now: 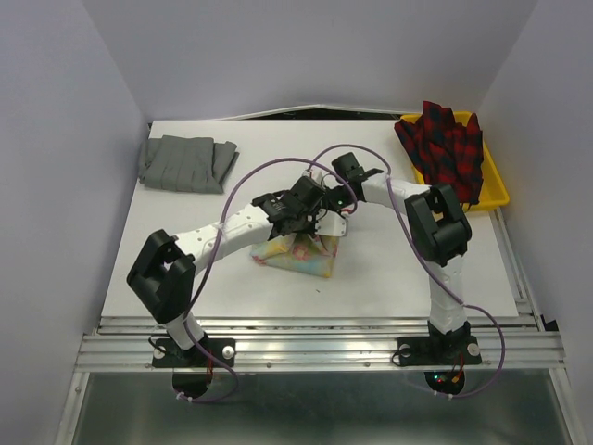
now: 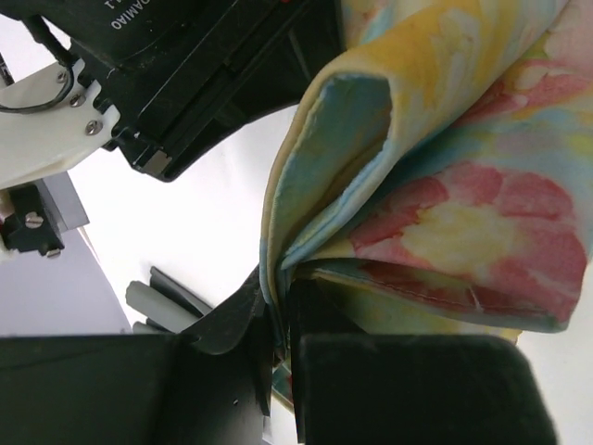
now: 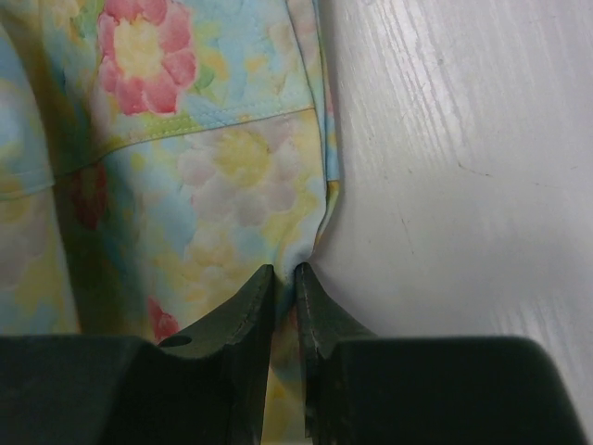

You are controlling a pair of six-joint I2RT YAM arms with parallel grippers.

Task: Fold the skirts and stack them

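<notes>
left claw (image 2: 278, 326) and right claw (image 3: 285, 287) are both pinched narrow on an edge of the floral skirt (image 1: 298, 259), middle of the table (image 1: 380, 278). i'd move them level and together, laying the fold flat so edges line up before letting go.

We log two arms, left arm (image 1: 222, 236) and right arm (image 1: 447, 292): white tubular links (image 1: 384, 190), chunky black joint housings (image 1: 162, 273). Purple cables (image 1: 278, 165) loop along each. We see black base plates (image 1: 435, 350) with silver screws. Fingers (image 3: 246, 315) are dark, tapered, matte.
</notes>
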